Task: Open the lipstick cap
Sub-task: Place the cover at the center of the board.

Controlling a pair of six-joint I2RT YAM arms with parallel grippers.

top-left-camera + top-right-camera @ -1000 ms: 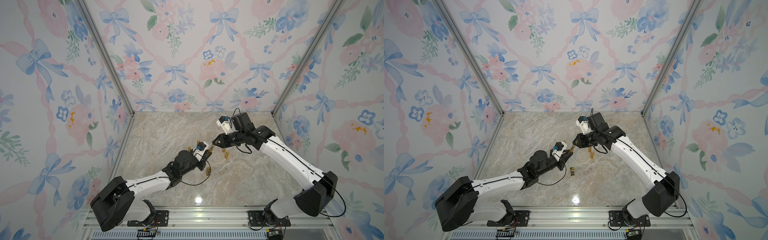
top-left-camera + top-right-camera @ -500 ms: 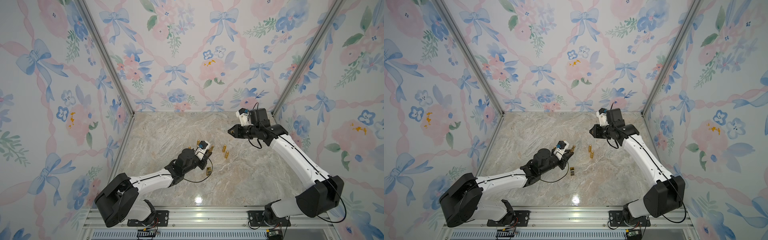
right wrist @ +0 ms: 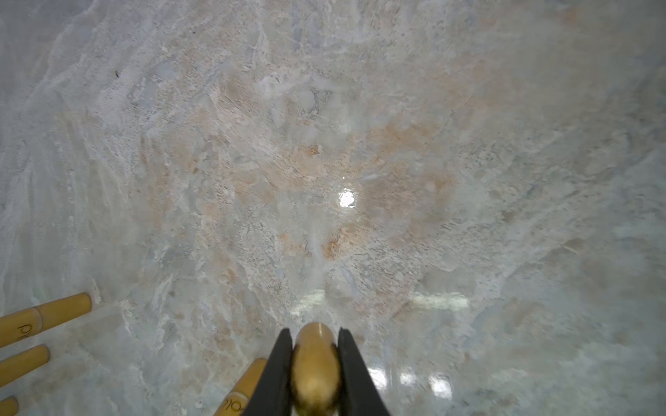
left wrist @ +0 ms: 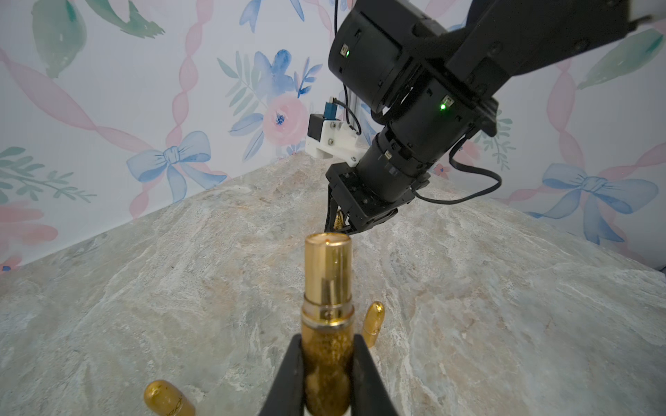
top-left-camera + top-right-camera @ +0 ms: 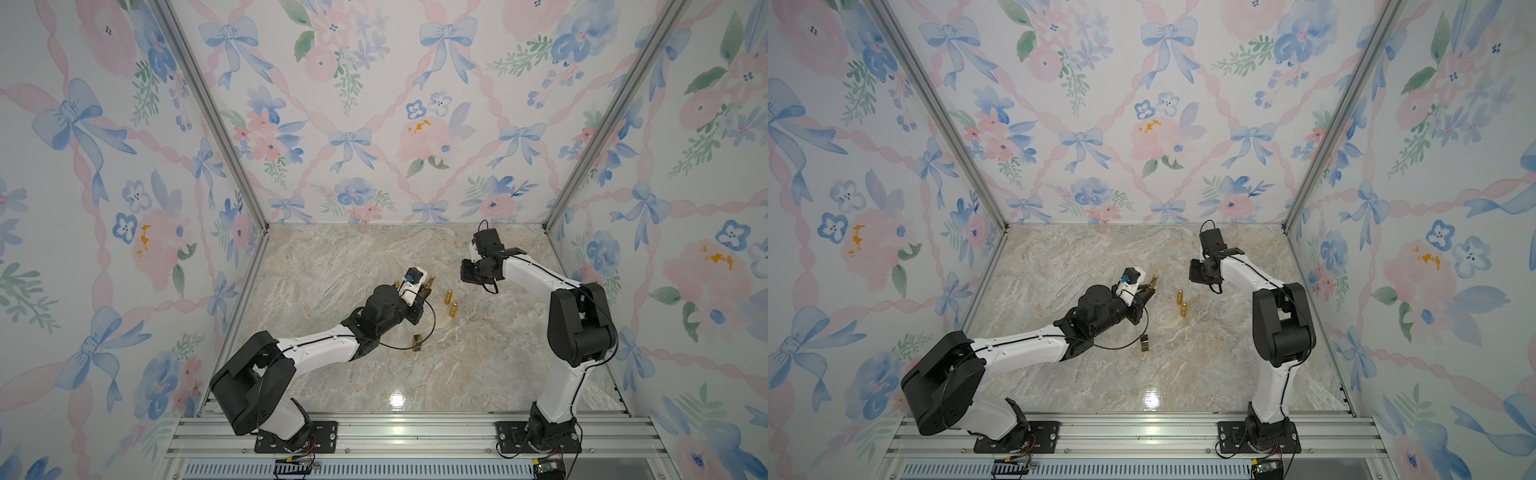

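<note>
My left gripper is shut on the glittery gold base of the lipstick. The lipstick's bare inner gold tube sticks out past the fingers with no cap on it. In both top views it shows as a small gold tip above mid-table. The rounded gold cap sits between the fingers of my right gripper, which is shut on it. The left wrist view shows that gripper pointing down at the table, well behind the lipstick and apart from it.
Two gold lipsticks lie between the arms. A square gold piece lies nearer the front, by the left arm's cable. More gold tubes lie near my right gripper. Floral walls close in three sides.
My right gripper has pulled back and to the right, away from the left gripper, with the cap in it. The lipstick stays in the left gripper, which barely moved.
</note>
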